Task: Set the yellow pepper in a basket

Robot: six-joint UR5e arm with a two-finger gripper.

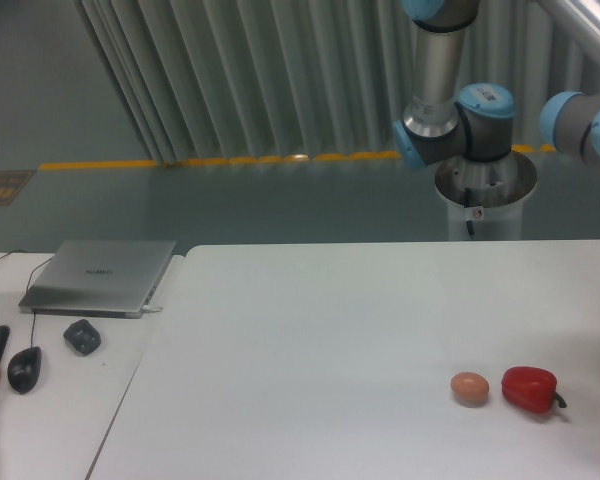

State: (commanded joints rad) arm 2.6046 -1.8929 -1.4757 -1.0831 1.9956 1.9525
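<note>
I see soft, even, cool light; faint shadows under the egg (470, 388) and red pepper (529, 389); slight overall blur.

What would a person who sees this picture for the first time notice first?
Most likely the red bell pepper at the lower right of the white table, with a small tan egg just to its left, apart from it. Next comes the arm's blue-capped joints at the upper right behind the table, and the closed silver laptop on the side desk at left.

Glossy red pepper (529, 389), matt tan egg (470, 388), smooth white table (330, 350), brushed-metal laptop (100, 276).
</note>
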